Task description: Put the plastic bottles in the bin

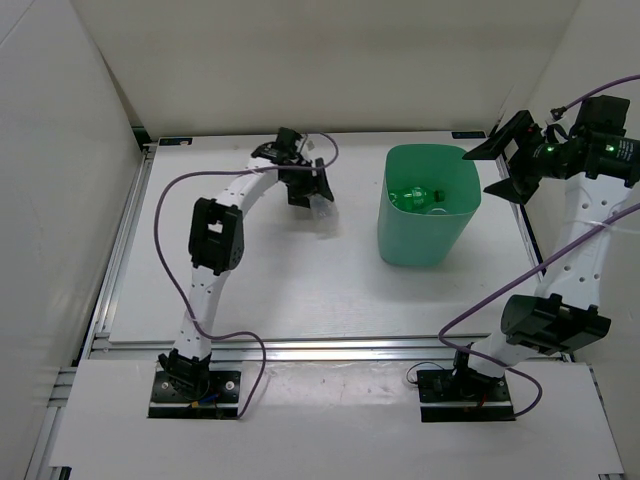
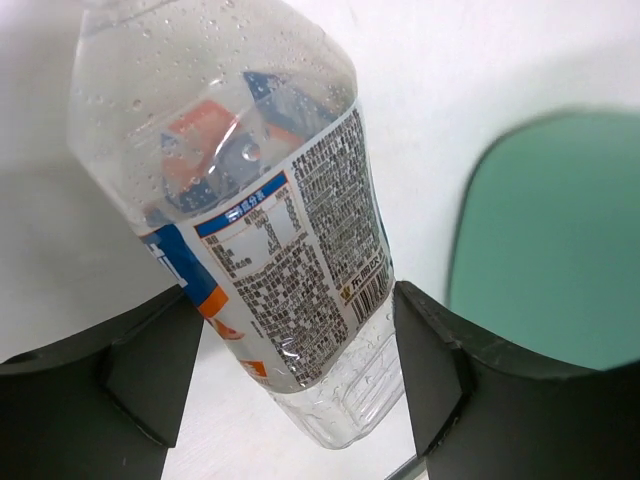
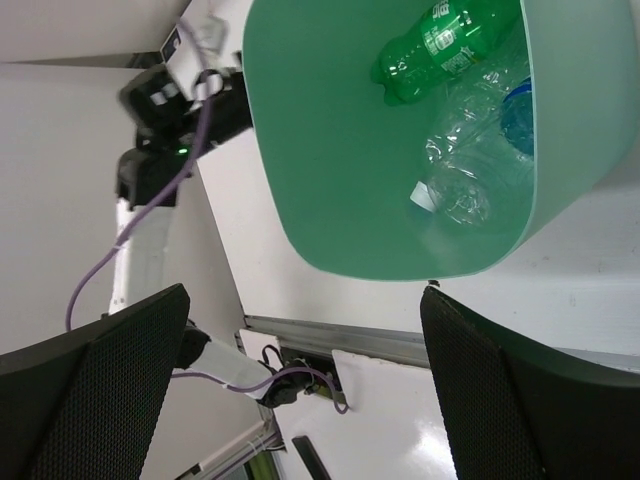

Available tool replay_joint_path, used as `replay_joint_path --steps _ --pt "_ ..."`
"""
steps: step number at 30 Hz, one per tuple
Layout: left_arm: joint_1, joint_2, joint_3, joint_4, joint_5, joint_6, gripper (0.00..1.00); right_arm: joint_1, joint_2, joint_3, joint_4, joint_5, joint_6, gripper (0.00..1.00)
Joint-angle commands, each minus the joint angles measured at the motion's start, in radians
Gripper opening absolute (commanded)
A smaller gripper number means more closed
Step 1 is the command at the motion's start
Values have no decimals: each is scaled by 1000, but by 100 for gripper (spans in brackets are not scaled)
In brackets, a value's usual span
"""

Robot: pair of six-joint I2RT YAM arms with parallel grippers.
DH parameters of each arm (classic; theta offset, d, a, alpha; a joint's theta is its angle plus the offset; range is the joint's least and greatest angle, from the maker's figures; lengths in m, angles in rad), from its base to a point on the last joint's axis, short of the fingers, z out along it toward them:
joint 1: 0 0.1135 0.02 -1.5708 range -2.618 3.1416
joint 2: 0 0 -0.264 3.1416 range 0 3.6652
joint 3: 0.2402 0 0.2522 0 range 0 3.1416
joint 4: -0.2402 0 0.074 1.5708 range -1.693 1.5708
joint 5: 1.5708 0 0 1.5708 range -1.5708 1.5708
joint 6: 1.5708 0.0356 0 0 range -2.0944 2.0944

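Left tool (image 2: 296, 352): I gripped a labelled bottle (image 2: 270, 230), left of the bin (image 1: 420, 242).
Right tool (image 3: 300, 385): I held it wide.

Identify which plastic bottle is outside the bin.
The clear bottle with the printed label, held by the left tool; the green bottle and other clear bottles lie in the bin.

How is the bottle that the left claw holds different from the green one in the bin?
The held bottle is clear, with droplets inside; the green bottle is tinted green. The held bottle's label is white with blue and orange print; the green bottle's is green with white lettering. The held bottle sits in the left gripper, outside the bin; the green bottle lies inside it. Both are plastic bottles.
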Motion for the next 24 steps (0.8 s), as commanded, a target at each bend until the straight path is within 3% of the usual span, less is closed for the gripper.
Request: replay_joint_path --steps 1,6,9,12,21,24 --pt "60 -226 71 13 -69 -19 31 -3 12 26 19 -24 -10 100" --pt "55 -287 211 201 221 -50 28 -3 21 26 19 -24 -10 100" --pt "17 -278 354 267 282 -79 25 -3 21 15 19 -24 -10 100" --pt "-20 -300 351 381 305 -122 25 -3 21 15 10 -14 -10 100" --pt "-227 -217 392 513 304 -132 26 -3 -17 -5 10 -5 -10 100" --pt "-288 -195 368 537 295 -132 35 -3 -28 -26 1 15 -10 100"
